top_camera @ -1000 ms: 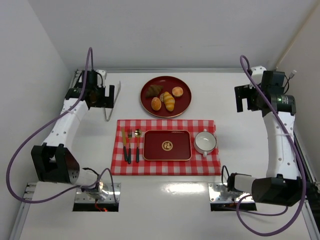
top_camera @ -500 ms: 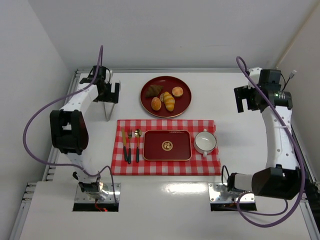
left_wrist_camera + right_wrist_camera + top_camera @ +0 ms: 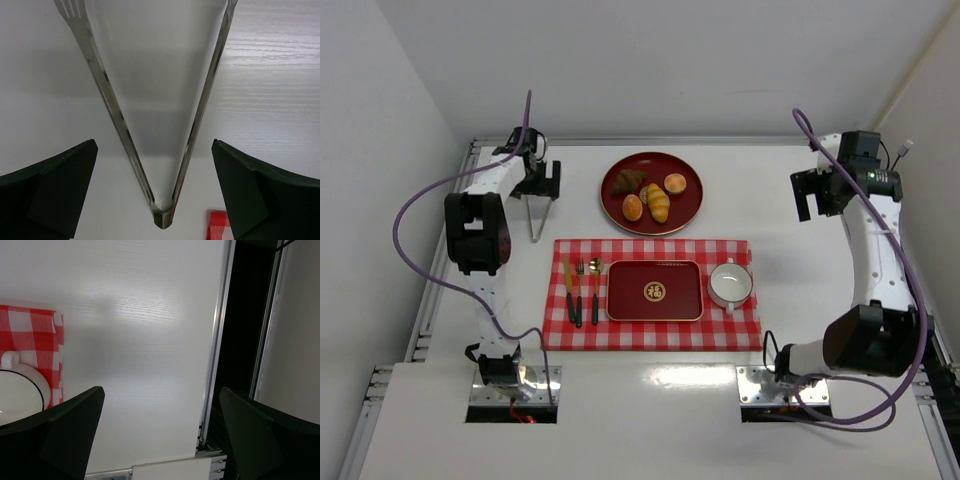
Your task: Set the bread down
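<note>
1. Left gripper: jaws spread wide, nothing held; its fingers stand either side of the hinge end of the metal tongs, clear of them
2. Right gripper: jaws spread wide, empty, over bare table beside the checked cloth
3. The bread: on the round red plate, just beside the yellow roll
</note>
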Tool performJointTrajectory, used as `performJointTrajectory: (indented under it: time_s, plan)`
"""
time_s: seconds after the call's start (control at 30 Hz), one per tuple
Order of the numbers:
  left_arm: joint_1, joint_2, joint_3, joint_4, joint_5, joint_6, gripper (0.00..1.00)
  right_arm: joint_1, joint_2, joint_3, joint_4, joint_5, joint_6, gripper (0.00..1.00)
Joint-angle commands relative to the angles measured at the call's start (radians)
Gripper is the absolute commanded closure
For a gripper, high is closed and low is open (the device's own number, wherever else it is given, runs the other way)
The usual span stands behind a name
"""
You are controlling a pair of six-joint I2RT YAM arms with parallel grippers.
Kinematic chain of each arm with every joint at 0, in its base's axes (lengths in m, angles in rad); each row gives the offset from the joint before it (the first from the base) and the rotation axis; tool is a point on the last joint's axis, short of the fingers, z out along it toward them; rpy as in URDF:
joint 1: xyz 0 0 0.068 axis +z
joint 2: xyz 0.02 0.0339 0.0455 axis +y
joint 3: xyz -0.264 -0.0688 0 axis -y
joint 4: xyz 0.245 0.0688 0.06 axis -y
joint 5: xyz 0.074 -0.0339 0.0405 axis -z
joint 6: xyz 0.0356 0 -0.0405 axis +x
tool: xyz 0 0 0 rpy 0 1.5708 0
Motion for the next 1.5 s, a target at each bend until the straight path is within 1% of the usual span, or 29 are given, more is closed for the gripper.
performJointTrajectory:
  time_s: [0.0,0.1,0.3,0.5,0.83,0.97,1.03,1.1,1.17,1.23,1.4,1.43,1.47]
  plan:
    - [0.006,0.027,0.054,-0.004,-0.004,-0.014,0.00,-0.009,0.016,0.066,0.016,0.016,-0.010,0.00]
    - [0.006,0.052,0.063,-0.004,-0.004,-0.014,0.00,-0.020,0.036,0.075,0.016,0.016,-0.010,0.00]
    - [0.006,0.082,0.042,0.005,-0.059,-0.014,0.00,-0.029,0.056,0.086,0.016,0.005,-0.010,0.00]
    - [0.015,0.133,0.052,-0.004,-0.059,0.008,0.00,-0.029,0.056,0.086,0.016,0.005,-0.010,0.00]
    - [0.033,0.173,0.043,-0.050,0.056,0.017,0.00,-0.038,0.047,0.057,0.007,0.005,-0.010,0.00]
    - [0.042,0.195,0.054,-0.070,0.088,0.026,0.03,-0.047,0.047,0.057,0.007,0.005,-0.010,0.00]
    - [0.042,0.204,0.054,-0.079,0.097,0.026,0.05,-0.047,0.047,0.057,-0.002,-0.004,-0.010,0.02]
    - [0.042,0.213,0.054,-0.079,0.108,0.026,0.08,-0.047,0.047,0.057,-0.002,-0.004,-0.010,0.02]
    - [0.042,0.213,0.054,-0.079,0.117,0.026,0.17,-0.056,0.038,0.057,-0.002,-0.004,-0.010,0.02]
    - [0.042,0.222,0.054,-0.088,0.117,0.026,0.18,-0.057,0.038,0.057,-0.002,-0.004,-0.010,0.02]
    - [0.042,0.259,0.084,-0.140,0.127,0.026,0.32,-0.066,0.038,0.066,-0.002,-0.024,-0.010,0.02]
    - [0.042,0.259,0.084,-0.140,0.127,0.026,0.35,-0.066,0.038,0.066,-0.002,-0.024,-0.010,0.02]
    - [0.042,0.259,0.084,-0.151,0.127,0.026,0.47,-0.066,0.029,0.066,-0.002,-0.024,-0.010,0.02]
